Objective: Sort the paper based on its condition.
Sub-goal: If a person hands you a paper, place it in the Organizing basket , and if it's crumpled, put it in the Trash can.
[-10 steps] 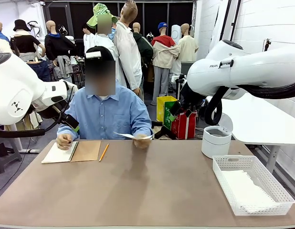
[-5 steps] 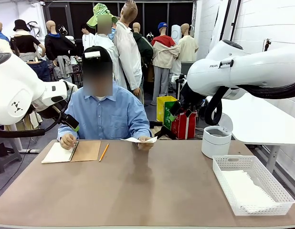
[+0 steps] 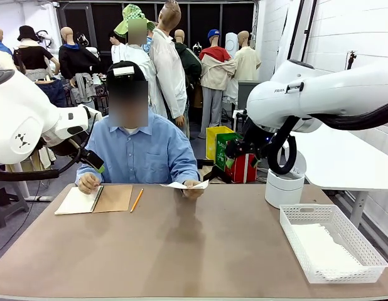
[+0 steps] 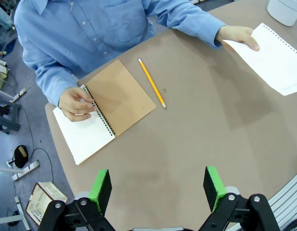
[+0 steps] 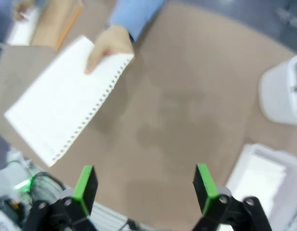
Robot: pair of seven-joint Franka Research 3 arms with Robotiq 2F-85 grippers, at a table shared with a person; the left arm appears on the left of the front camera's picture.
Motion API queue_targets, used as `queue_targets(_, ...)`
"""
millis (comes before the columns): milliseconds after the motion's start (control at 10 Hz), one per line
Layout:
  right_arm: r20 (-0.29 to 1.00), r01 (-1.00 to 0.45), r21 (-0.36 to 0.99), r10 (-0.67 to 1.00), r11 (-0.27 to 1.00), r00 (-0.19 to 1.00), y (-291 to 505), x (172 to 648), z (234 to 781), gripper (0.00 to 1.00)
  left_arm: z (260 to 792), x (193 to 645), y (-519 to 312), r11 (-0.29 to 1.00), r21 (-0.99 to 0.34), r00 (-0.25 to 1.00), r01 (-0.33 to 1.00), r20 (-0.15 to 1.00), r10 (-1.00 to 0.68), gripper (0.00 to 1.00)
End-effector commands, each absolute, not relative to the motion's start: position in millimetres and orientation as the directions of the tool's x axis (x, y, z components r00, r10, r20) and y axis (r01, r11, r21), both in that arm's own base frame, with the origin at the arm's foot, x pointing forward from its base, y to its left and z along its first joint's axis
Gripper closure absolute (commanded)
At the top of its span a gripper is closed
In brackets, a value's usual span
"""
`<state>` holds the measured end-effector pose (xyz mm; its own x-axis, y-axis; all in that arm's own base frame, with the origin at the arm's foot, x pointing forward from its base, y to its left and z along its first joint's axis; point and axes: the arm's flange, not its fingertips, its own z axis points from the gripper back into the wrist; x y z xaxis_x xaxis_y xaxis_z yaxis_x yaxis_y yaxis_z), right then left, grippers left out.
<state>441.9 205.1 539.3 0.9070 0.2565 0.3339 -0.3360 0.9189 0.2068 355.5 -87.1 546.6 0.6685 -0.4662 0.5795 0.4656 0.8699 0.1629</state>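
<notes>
White paper (image 5: 67,103), a single loose sheet with a punched edge, is held by one corner in the person's hand (image 5: 107,45), just above the brown table (image 3: 181,251). In the right wrist view the sheet lies ahead of the right gripper (image 5: 143,185) and off to the side of the left-hand finger, well clear of both green pads (image 5: 85,182). That gripper's fingers stand wide apart with nothing between them. Beyond the right-hand finger are a white round bin (image 5: 283,96) and a corner of the white lattice basket (image 5: 264,175), which has white sheets lying inside.

In the left wrist view the left gripper (image 4: 158,185) also has its fingers spread wide and empty above bare tabletop. Straight ahead of those fingers lies an open spiral notebook (image 4: 107,108) with a brown cover, and the person's other hand (image 4: 77,102) rests on its binding. A yellow pencil (image 4: 151,83) lies just beside the notebook, apart from it. Farther ahead and past the right-hand finger, the held sheet appears again, near the table's far edge.

From the front, the person in a blue shirt (image 3: 140,153) sits at the far side, holding the paper near the middle of that edge, with the basket at the near right corner of the table.
</notes>
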Motion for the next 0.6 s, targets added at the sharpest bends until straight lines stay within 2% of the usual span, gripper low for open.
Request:
queue_targets(0, 0.21, -0.148, 0.313, 0.084, 0.938, 0.974, 217.0, 449.5, 536.3, 0.0, 547.1, 355.8, -85.8, 0.871, 0.161, 0.669, 0.464, 0.581, -0.464, 0.0)
queue_targets(300, 0.091, 0.013, 0.468, -0.062, 0.884, 0.994, 224.9, 455.9, 511.9, 0.0, 547.1, 355.8, -85.8, 0.871, 0.161, 0.669, 0.464, 0.581, -0.464, 0.0)
queue_targets(400, 0.072, 0.031, 0.483, -0.075, 0.875, 0.995, 227.2, 457.9, 506.4, 0.0, 547.1, 355.8, -85.8, 0.871, 0.161, 0.669, 0.464, 0.581, -0.464, 0.0)
queue_targets(500, 0.126, 0.004, 0.417, -0.062, 0.909, 0.99, 227.0, 458.7, 509.2, 0.0, 547.1, 355.8, -85.8, 0.871, 0.161, 0.669, 0.464, 0.581, -0.464, 0.0)
